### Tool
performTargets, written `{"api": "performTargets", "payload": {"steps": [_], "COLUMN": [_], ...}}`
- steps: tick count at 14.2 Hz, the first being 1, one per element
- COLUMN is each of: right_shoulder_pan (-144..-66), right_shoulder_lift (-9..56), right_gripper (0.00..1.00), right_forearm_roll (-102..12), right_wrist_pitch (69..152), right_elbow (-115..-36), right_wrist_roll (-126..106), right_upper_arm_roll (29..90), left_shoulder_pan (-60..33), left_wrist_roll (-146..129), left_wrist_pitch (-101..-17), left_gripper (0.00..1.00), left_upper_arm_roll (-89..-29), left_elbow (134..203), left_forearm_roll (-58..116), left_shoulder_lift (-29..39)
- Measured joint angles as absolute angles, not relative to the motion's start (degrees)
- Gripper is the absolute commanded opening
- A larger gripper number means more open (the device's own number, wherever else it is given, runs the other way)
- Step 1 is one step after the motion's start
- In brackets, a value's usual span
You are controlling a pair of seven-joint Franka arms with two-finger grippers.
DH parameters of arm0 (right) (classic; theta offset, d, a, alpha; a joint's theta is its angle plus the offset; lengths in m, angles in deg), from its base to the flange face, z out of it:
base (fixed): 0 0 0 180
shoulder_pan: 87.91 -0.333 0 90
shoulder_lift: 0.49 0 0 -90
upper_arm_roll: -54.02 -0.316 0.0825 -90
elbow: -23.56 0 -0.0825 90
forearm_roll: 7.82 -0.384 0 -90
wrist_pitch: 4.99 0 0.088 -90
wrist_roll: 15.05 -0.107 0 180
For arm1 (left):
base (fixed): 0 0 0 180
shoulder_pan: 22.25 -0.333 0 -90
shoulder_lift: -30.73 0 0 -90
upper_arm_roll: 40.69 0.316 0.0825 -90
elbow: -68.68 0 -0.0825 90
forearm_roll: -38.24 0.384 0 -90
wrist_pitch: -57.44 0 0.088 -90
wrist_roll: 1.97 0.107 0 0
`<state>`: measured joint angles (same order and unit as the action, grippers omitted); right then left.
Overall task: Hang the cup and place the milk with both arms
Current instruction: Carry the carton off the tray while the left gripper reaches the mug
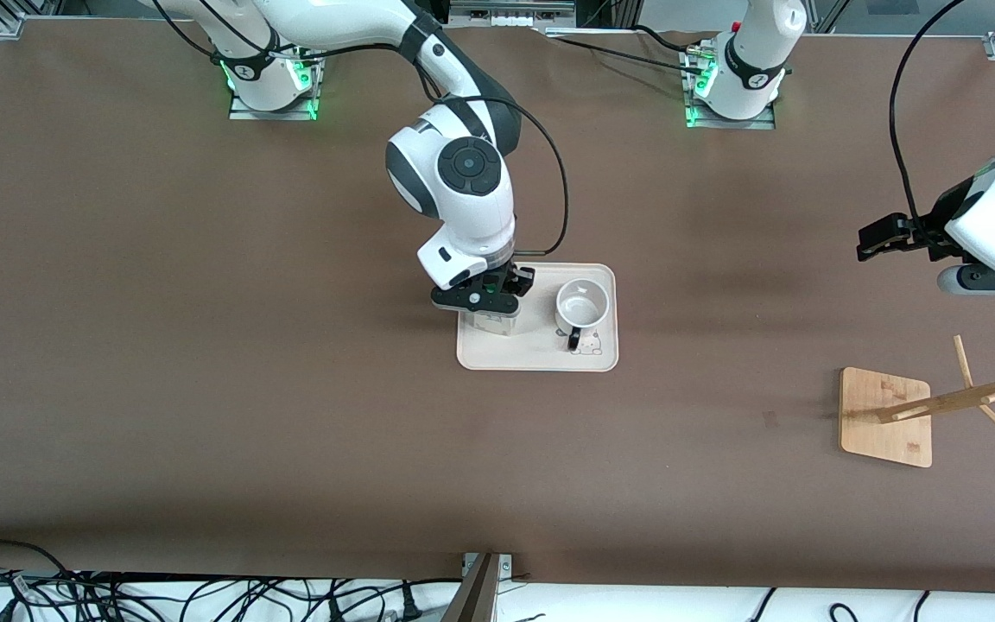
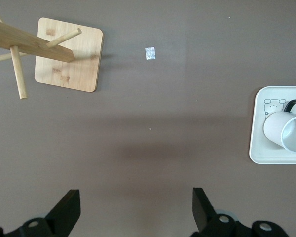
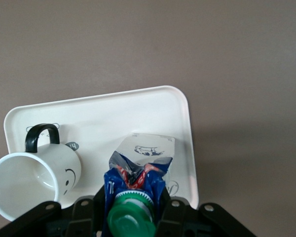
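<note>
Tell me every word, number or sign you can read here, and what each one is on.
No word or number reads clearly.
Milk: print and a small picture on its side, too blurred to read.
Cup: a drawn smiley face, no words.
Tray: a small cartoon animal drawing and, in the right wrist view, a tiny dark mark by the cup's handle, too small to read.
Wooden rack: no text visible.
Right gripper, at the milk, carries no legible label.
</note>
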<state>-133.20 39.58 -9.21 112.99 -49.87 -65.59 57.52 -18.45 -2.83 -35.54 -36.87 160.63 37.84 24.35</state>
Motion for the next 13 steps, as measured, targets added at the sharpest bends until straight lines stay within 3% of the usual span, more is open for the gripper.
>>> {"api": "performTargets", "payload": {"steps": [8, 13], "right_shoulder_pan": [-120.83, -109.27], "right_shoulder_lift": [29.18, 28.60], "right_gripper": [0.21, 0.24], "right_forearm_roll": [-14.17, -15.14], "right_wrist_pitch": [94.36, 89.47], "right_elbow": [-49.11, -51.39], "right_wrist_roll": [-40.79, -20.96], "right_upper_arm_roll": [59.95, 62.33], "left_shoulder_pan": [-18.15, -16.73], "left_wrist_roll": [-2.62, -6.29], "left_wrist_pitch": [-31.73, -29.63], "left_gripper": [1.00, 1.00], "left_upper_arm_roll": [-37.67, -46.83], "left_elbow": [160.63, 160.67], "left_forearm_roll": [37.82, 37.78], "left_shoulder_lift": [24.20, 22.99]}}
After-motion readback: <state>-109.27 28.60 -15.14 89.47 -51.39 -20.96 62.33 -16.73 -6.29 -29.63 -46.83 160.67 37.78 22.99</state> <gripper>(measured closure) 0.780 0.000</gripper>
